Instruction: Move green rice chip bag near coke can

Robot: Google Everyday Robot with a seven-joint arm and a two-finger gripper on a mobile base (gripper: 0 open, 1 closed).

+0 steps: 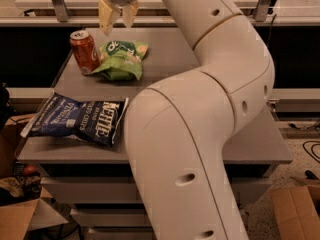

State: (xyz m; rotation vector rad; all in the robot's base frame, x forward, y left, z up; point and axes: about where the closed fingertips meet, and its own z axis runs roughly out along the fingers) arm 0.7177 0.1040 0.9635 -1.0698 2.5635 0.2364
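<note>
Nearest you, the white arm (pixel 200 134) bends over the right of the grey table (pixel 260 144). At the front left edge you have the dark blue Kettle bag (pixel 80 119), lying flat, 1 corner overhanging. Further back, the green rice chip bag (pixel 121 59) lies on the table just right of the upright coke can (pixel 84 51), its left corner reaching the can's base. Furthest, the gripper (pixel 118 26) hangs above the bag, clear of it, with its 2 fingers (pixel 106 16) spread apart and holding nothing.
</note>
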